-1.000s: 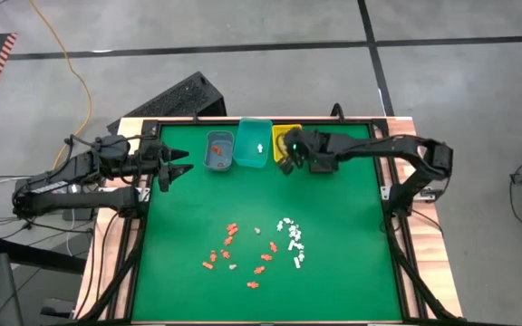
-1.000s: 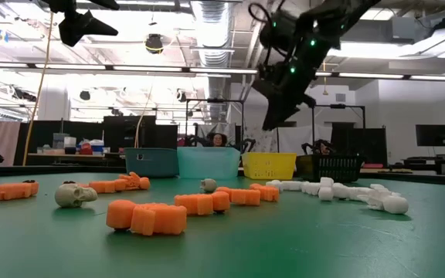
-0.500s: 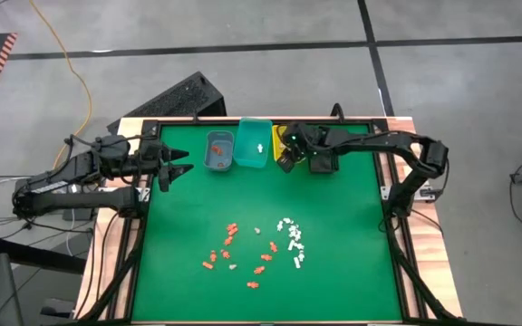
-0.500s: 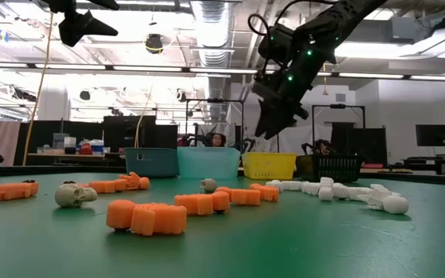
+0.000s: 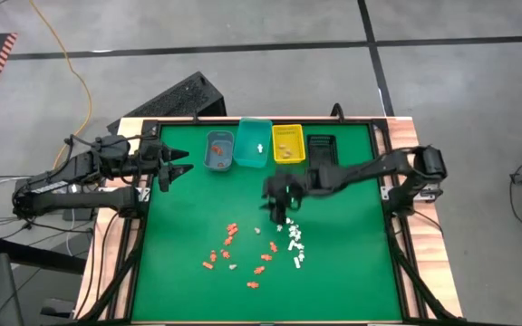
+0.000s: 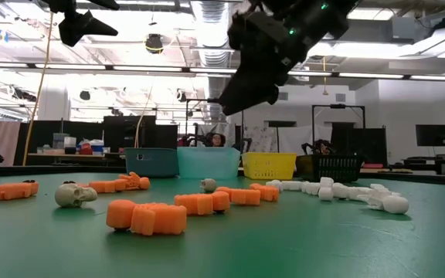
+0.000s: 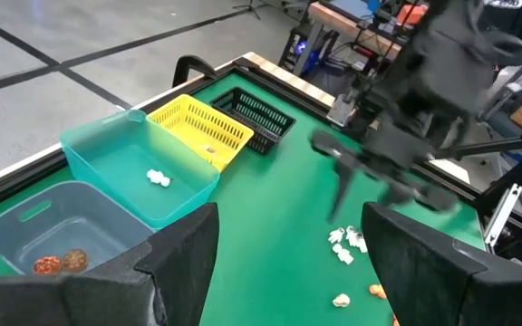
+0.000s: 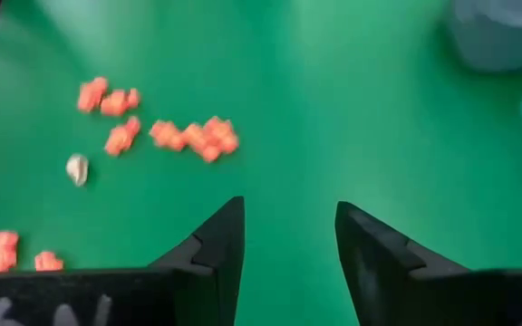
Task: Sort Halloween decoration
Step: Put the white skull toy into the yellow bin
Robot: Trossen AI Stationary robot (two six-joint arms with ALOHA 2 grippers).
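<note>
- Low in the high view's frame, the Halloween decoration lies scattered on the green surface: orange pieces left, white pieces right.
- Just above the white cluster, the right end effector hangs empty, fingers apart; it is the nearer arm.
- At far left, the left end effector waits, spread wide.
- The bins line the frame's top edge.
</note>
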